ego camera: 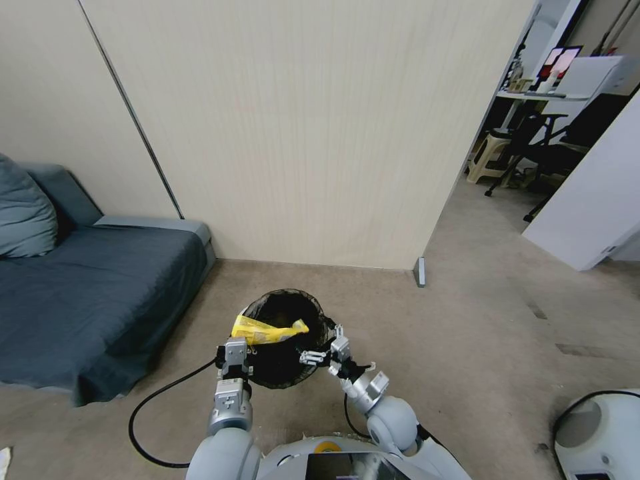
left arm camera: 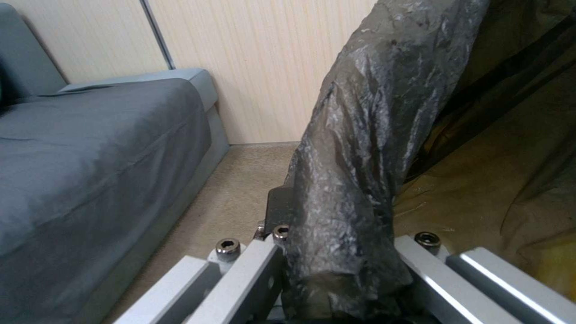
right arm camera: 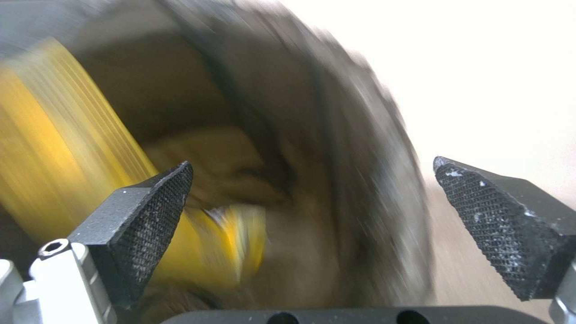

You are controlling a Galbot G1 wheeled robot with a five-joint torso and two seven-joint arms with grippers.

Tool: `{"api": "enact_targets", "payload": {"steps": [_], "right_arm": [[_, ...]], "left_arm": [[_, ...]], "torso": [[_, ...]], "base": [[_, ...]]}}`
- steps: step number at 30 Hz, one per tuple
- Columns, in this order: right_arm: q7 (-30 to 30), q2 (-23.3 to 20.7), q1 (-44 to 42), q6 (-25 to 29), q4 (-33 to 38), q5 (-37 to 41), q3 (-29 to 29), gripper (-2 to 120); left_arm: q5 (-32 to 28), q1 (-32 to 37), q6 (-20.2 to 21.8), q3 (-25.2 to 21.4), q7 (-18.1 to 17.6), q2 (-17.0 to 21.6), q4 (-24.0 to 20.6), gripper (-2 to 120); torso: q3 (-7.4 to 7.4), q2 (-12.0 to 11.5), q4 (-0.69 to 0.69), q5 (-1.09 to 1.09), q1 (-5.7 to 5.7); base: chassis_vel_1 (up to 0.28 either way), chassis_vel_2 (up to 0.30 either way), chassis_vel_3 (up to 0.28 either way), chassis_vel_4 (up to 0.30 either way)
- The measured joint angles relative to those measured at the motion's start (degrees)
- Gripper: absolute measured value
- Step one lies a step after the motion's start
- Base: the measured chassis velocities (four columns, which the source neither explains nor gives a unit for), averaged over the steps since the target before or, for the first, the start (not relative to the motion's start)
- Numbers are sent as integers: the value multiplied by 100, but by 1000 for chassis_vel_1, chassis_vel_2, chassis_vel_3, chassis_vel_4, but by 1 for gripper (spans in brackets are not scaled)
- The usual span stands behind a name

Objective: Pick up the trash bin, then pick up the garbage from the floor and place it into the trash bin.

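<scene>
The trash bin (ego camera: 287, 294), lined with a black bag, hangs just in front of my body above the floor (ego camera: 480, 333). My left gripper (ego camera: 235, 352) is shut on its near-left rim; in the left wrist view the bag-covered rim (left arm camera: 360, 148) is clamped in that gripper (left arm camera: 342, 252). A yellow piece of garbage (ego camera: 268, 331) lies across the bin's mouth, inside the rim. My right gripper (ego camera: 323, 345) is open at the bin's near-right rim, holding nothing. In the right wrist view its pads (right arm camera: 156, 211) stand wide apart before the blurred bin rim (right arm camera: 372, 171) and the yellow garbage (right arm camera: 54, 157).
A dark grey sofa (ego camera: 87, 293) fills the left side, and a beige wall (ego camera: 300, 133) stands close behind the bin. A black cable (ego camera: 153, 400) loops on the floor by my left arm. A white rounded machine (ego camera: 593, 433) sits at the lower right. An opening on the right leads to office chairs (ego camera: 533, 153).
</scene>
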Motion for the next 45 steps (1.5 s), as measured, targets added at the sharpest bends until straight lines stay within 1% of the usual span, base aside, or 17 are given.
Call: {"api": "enact_targets", "payload": {"steps": [2, 4, 5, 7, 17, 24, 27, 30, 31, 32, 33, 34, 36, 38, 39, 40, 45], "right_arm": [[234, 37, 43, -239, 19, 91, 3, 100], [290, 45, 51, -304, 33, 116, 5, 100], [550, 65, 74, -649, 135, 254, 26, 100], [641, 54, 46, -851, 239, 288, 58, 100], [635, 44, -36, -957, 252, 238, 132, 100], [565, 15, -227, -758, 375, -4, 312, 100], [531, 37, -444, -454, 559, -308, 482, 100], [525, 48, -501, -357, 599, -401, 523, 100], [514, 72, -586, -197, 662, -540, 580, 100], [479, 150, -823, 273, 857, -897, 754, 100], [479, 150, -823, 273, 857, -897, 754, 100], [479, 250, -1038, 598, 1057, -1177, 922, 100], [510, 319, -1184, 730, 1192, -1321, 1021, 100], [640, 561, -1700, 1107, 1477, -1749, 1395, 100], [664, 640, -1812, 1234, 1482, -1891, 1532, 100], [752, 822, -1967, 1487, 1417, -2145, 1791, 100], [900, 1163, -2096, 1811, 1133, -2328, 2105, 100]], "left_arm": [[-16, 26, 8, 26, 0, 1, -15, 1], [-17, 29, 8, 27, 0, 1, -17, 1], [-19, 36, 10, 19, -2, 1, -17, 1], [-21, 15, 10, -21, -9, 2, 1, 1], [-88, -82, 16, -82, -35, -11, 71, 1], [-356, -153, 113, -193, -55, -15, 81, 1], [-467, -185, 139, -231, -58, -12, 158, 1], [-478, -189, 140, -235, -57, -7, 178, 1], [-487, -193, 140, -243, -57, -2, 207, 1], [-496, -202, 140, -255, -54, 22, 287, 1], [-496, -202, 140, -255, -54, 22, 287, 1], [-497, -212, 140, -259, -51, 39, 349, 1], [-496, -219, 138, -259, -50, 45, 375, 1], [-476, -222, 105, -255, -25, 83, 422, 1], [-461, -217, 84, -254, -16, 95, 422, 1], [-458, -193, 37, -257, -12, 117, 414, 1], [-454, -158, -2, -267, -8, 145, 368, 1]], "torso": [[0, 0, 0, 1, 0], [0, 0, 0, 1, 0], [0, 0, 1, 0, 0], [0, 0, 1, 0, 0], [0, 0, 0, 0, 0], [0, 0, 1, 1, 0], [0, 0, 0, 0, 0], [0, 0, 1, 0, 0], [0, 0, 0, 1, 0], [0, 0, 0, 0, 0], [0, 0, 0, 0, 0], [0, 0, 0, 0, 0], [0, 0, 1, 1, 0], [0, 0, -3, 0, 0], [0, 0, 2, 0, 0], [0, 0, 2, 0, 0], [0, 0, 0, 0, 0]], "base": [[0, 0, 0, 0], [0, 0, 0, 0], [0, 0, 0, 0], [0, 0, 0, 0], [0, 0, 0, 0], [0, 0, 0, 0], [0, 0, 0, 0], [0, 0, 0, 0], [0, 0, 0, 0], [0, 0, 0, 0], [0, 0, 0, 0], [0, 0, 0, 0], [0, 0, 0, 0], [0, 0, 0, 0], [0, 0, 0, 0], [0, 0, 0, 0], [0, 0, 0, 0]]}}
